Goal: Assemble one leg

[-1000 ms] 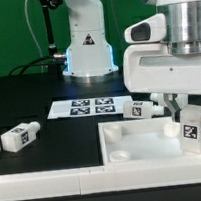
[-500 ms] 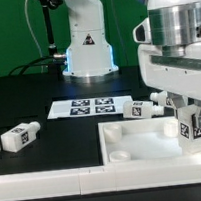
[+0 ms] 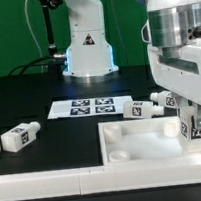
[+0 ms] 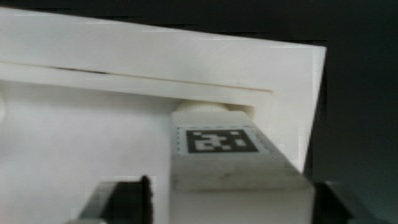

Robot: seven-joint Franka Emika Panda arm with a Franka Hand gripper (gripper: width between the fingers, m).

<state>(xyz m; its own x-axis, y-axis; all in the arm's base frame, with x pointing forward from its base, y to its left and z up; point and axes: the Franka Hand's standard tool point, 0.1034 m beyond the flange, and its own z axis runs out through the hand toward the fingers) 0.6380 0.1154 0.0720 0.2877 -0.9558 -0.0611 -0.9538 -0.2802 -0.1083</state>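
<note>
My gripper (image 3: 191, 119) is shut on a white leg (image 3: 189, 128) and holds it upright at the near corner of the large white panel (image 3: 134, 150), on the exterior view's right. In the wrist view the leg (image 4: 222, 150) shows its square tag. Its round peg end (image 4: 214, 103) meets the panel's corner (image 4: 107, 50). The dark fingers (image 4: 134, 200) stand on both sides of the leg, around my gripper (image 4: 231, 200). I cannot tell how deep the peg sits.
Another leg (image 3: 16, 138) lies on the black table at the exterior view's left. Two more legs (image 3: 142, 108) (image 3: 167, 101) lie behind the panel. The marker board (image 3: 89, 107) lies before the robot base (image 3: 88, 44).
My wrist has turned about its upright axis with the leg in it. The leg stays at the panel's corner.
</note>
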